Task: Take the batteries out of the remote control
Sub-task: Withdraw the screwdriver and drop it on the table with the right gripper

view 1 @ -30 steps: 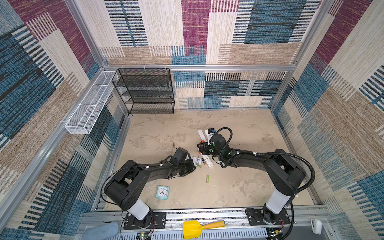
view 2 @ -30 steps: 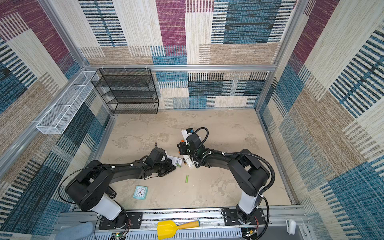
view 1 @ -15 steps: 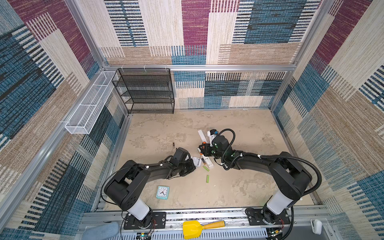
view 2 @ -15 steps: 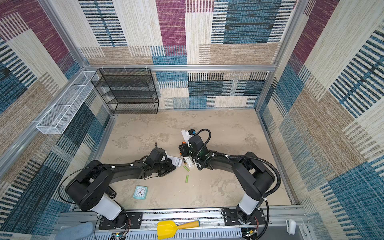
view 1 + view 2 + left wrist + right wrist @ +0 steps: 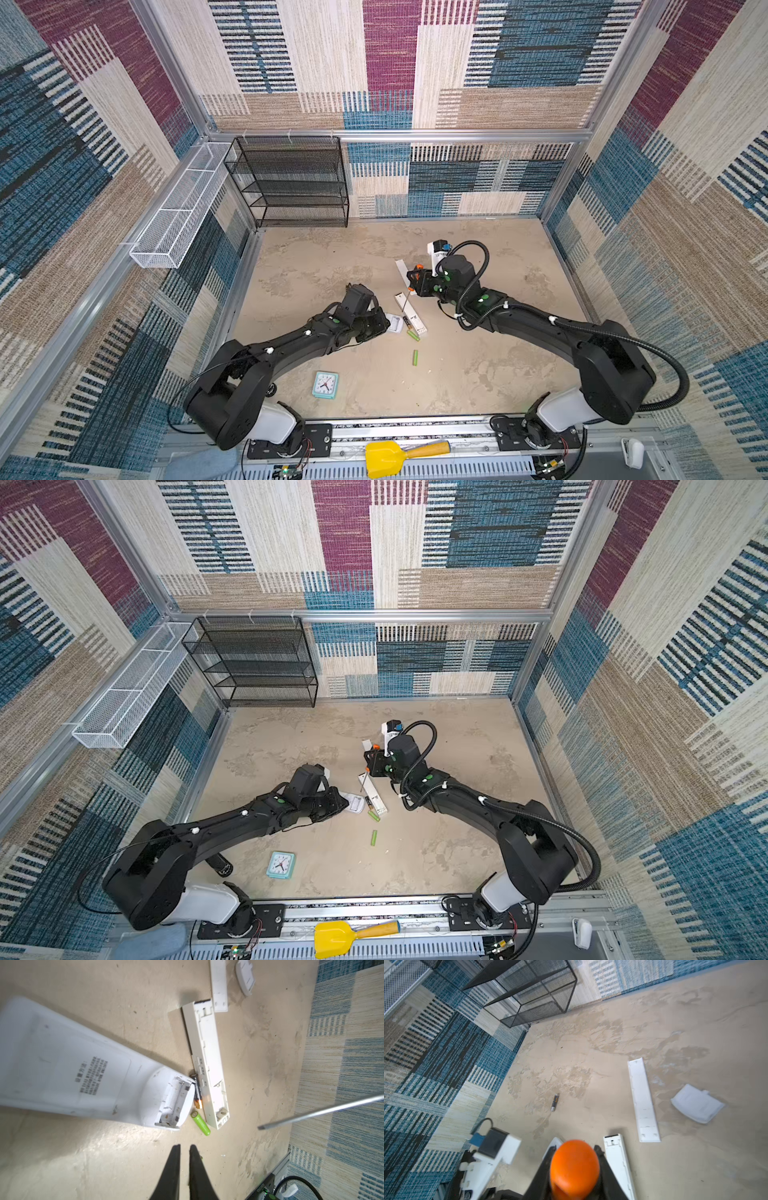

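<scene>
Jaws of left gripper (image 5: 185, 1147) stand narrow gap apart, nothing between. Just ahead: green battery (image 5: 200, 1123) on floor (image 5: 124, 1157); further ahead dark battery (image 5: 197, 1093), golden end, between wide remote (image 5: 72, 1068) and slim remote (image 5: 207, 1028). Wide remote's open bay (image 5: 174, 1101) shows bare contacts; slim bay (image 5: 216, 1093) hard to read. Second green battery (image 5: 415, 357) near left jaws. Right gripper (image 5: 575, 1147) jaws clamp screwdriver (image 5: 574, 1169) handle; other dark battery (image 5: 554, 1102) well ahead, alone.

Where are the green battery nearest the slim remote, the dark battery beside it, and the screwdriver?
green battery (image 5: 201, 1124), left wrist view, mid-body.
dark battery (image 5: 197, 1092), left wrist view, black section.
screwdriver (image 5: 574, 1169), right wrist view, orange handle.
</scene>
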`<state>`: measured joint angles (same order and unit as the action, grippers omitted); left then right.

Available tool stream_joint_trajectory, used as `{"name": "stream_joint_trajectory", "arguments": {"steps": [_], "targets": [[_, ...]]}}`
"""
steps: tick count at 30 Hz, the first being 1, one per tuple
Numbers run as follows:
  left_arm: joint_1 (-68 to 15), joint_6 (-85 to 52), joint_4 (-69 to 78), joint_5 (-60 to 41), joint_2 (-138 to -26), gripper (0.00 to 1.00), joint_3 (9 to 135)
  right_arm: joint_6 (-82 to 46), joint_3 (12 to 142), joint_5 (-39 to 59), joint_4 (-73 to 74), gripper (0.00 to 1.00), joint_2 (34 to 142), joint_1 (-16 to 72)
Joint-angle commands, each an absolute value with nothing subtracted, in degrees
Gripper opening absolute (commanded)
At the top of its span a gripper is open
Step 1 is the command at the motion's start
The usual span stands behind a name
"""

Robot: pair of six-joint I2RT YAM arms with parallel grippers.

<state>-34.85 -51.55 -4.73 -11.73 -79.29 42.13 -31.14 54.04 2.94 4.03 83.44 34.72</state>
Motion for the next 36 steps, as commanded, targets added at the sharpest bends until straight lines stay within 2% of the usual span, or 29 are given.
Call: {"name": "stream_joint_trajectory", "arguments": {"steps": [1,7,12,16,22,27,36], "targets": [[-34.4,-45.4,-11.1,-7.1,-75.8,0.17,43.5,-27.8,54.6,3.6,-4.5,0.00,80.0,31.7],[-32.0,-39.5,-17.9,-2.8,-68.7,0.21,44.3,-24.6,51.4,4.6,-17.3,0.00,73.8,24.6],[-29.4,-36.1,-22.1,-0.6,-63.6,0.23,44.0,-22.4,46.8,9.4,-23.2,0.00,74.4,19.1],[-28.2,-34.5,-24.1,0.2,-61.1,0.24,43.7,-22.5,44.3,8.0,-22.6,0.07,75.2,18.6],[-27.0,-33.7,-26.0,0.2,-59.9,0.25,43.5,-22.9,43.3,8.1,-19.4,0.24,78.5,18.5],[-26.3,-32.7,-26.3,0.9,-59.0,0.27,42.6,-22.5,43.2,5.6,-18.4,0.29,80.3,18.6],[-23.4,-27.1,-27.0,4.5,-59.6,0.36,43.8,-22.8,42.8,3.0,-18.1,0.46,78.7,18.6]]}}
